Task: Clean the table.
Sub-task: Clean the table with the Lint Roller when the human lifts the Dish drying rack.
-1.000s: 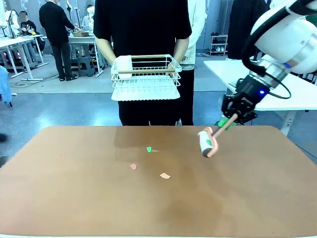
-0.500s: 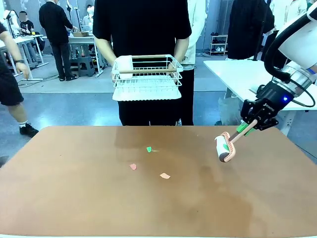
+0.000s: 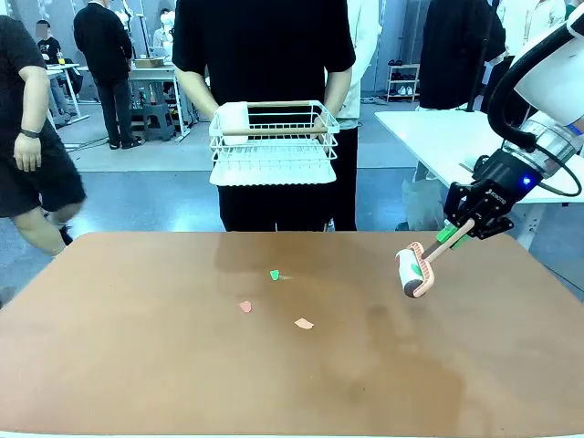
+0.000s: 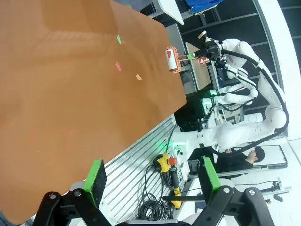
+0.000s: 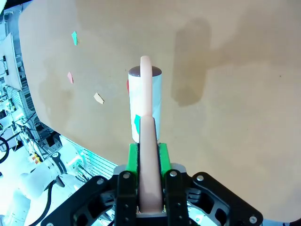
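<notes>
The table [image 3: 164, 383] fills the near part of the front view, its reddish-brown top running from the near edge to the far edge where a person [image 3: 265, 46] stands. Three small scraps lie on it a little left of middle: a green scrap [image 3: 274, 274] farthest, a pink scrap [image 3: 245, 307] nearer and to the left, and a tan scrap [image 3: 304, 323] nearest and to the right. They lie near one another but apart.

Over the right far part of the table hangs a roller [image 3: 412, 271], white drum with a pink frame, tilted, drum end towards the scraps yet well apart from them. In the right wrist view its shadow falls to one side of it on the top. The right gripper [image 3: 467, 226] has its fingers clamped on the roller's pink handle, green pads on either side.

The left gripper [image 4: 153, 175] is off the near left edge of the table, its fingers wide apart with nothing between them.

The person holds a white wire basket [image 3: 272, 151] at waist height beyond the far edge. A white table [image 3: 456, 137] stands far right.
</notes>
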Tool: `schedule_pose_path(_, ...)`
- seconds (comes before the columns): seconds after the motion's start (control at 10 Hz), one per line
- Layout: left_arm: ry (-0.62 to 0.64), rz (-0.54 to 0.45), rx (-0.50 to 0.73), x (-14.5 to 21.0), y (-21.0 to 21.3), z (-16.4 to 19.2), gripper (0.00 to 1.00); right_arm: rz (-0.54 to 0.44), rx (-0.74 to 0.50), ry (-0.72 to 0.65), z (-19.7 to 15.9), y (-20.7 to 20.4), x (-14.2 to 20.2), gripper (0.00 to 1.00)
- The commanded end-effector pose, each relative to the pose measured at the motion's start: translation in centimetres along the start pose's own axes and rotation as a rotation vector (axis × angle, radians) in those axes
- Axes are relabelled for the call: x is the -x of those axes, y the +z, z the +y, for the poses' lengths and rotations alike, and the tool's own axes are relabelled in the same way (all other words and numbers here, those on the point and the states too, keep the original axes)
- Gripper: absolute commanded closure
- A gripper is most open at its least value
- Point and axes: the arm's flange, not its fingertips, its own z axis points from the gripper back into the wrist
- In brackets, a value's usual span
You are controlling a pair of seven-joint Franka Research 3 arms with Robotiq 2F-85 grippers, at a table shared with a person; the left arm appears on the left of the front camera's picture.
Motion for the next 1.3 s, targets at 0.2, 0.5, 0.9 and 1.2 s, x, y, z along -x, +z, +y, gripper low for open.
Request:
schedule_pose_path(0.2, -0.028, -0.012, 0.019, 0.3, 0.1, -0.1, 0.0, -0.036, 0.011, -0.013, -0.4, -1.4, 0.0, 0.79)
schedule_pose_path(0.5, -0.028, -0.012, 0.019, 0.3, 0.1, -0.1, 0.0, -0.026, 0.025, -0.043, -0.2, -3.7, -0.9, 0.79)
schedule_pose_path(0.9, -0.028, -0.012, 0.019, 0.3, 0.1, -0.1, 0.0, 0.041, 0.01, -0.047, 0.2, -8.4, -1.2, 0.79)
schedule_pose_path(1.2, -0.028, -0.012, 0.019, 0.3, 0.1, -0.1, 0.0, 0.114, 0.022, -0.014, 2.7, -12.3, -1.6, 0.79)
